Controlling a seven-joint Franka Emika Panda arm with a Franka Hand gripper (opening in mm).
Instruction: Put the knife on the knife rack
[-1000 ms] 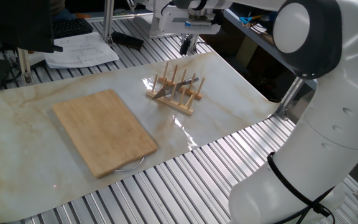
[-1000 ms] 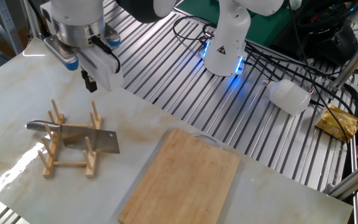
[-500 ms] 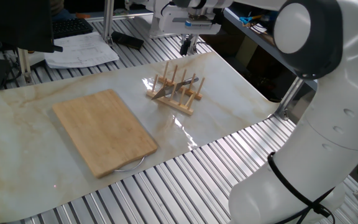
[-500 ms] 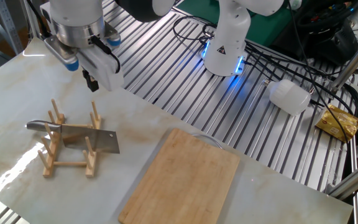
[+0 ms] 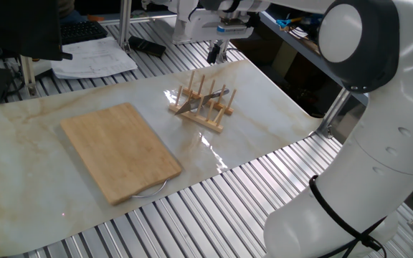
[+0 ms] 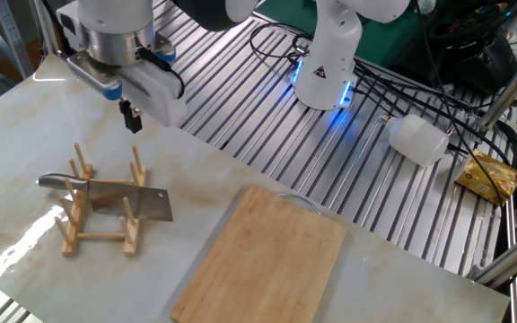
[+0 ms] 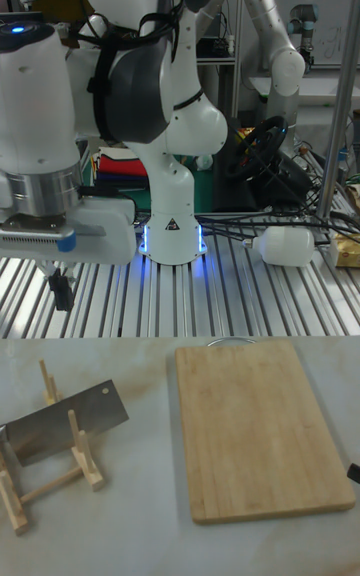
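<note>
Pincer (image 6: 130, 117) hangs above the rack (image 6: 101, 209), holding nothing; its fingers are shut. Knife (image 6: 119, 198) sits in the rack, blade between pegs, on the counter (image 6: 25, 126)

Dull grey steel knife (image 6: 115, 195), pale wooden knife rack (image 6: 106, 235), glossy marbled table (image 5: 34, 143)

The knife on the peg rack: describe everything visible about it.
The cleaver with a broad rectangular dull-grey steel blade and a short silvery handle stands on edge, slotted between the upright dowel pegs of the small light-wood rack. Blade and handle stick out past the pegs on opposite sides. Only the rack touches it; the gripper hangs apart, above.
</note>
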